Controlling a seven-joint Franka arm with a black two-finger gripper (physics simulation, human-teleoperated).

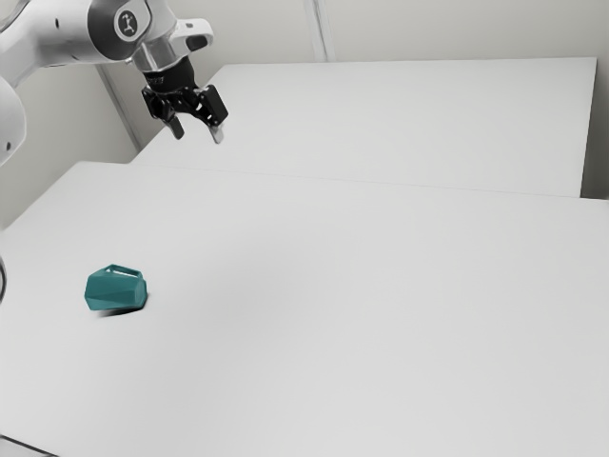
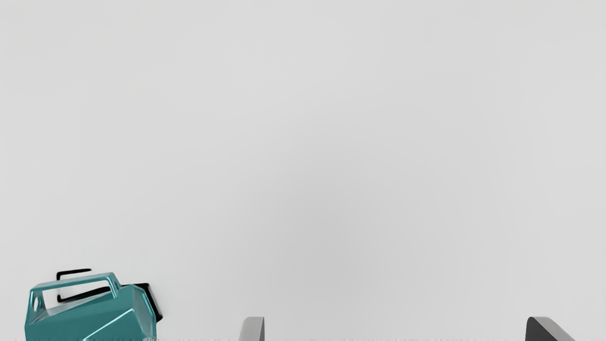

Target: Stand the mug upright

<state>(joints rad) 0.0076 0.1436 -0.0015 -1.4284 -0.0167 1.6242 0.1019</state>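
Pale walls (image 1: 457, 29) stand behind a broad white table (image 1: 381, 314), whose top runs beneath the jaws and well out past them on every side that shows. One arm (image 1: 71, 38), white with dark fittings, comes in from the exterior view's upper left and carries one black gripper (image 1: 198, 135) high above the tabletop. The jaws are open, with a wide gap and nothing held between them. The one mug (image 1: 116, 290), teal and faceted, lies on its side on the table, lower than the jaws and apart from them; it is outside the gap, off past one of the two fingers (image 2: 253, 329). Its long axis lies flat, running roughly along the line from one fingertip to the other, a little askew, and in the exterior view it runs roughly from left to right. Which end is the mouth I cannot tell for certain, so neither can I say which way it points. The mug is the only container, and what its inside holds, if anything, cannot be seen. Its single handle (image 2: 71, 282) forms a long, angular loop along one side of the body. A dark shadow (image 2: 155, 303) lies on the table just beside the mug.
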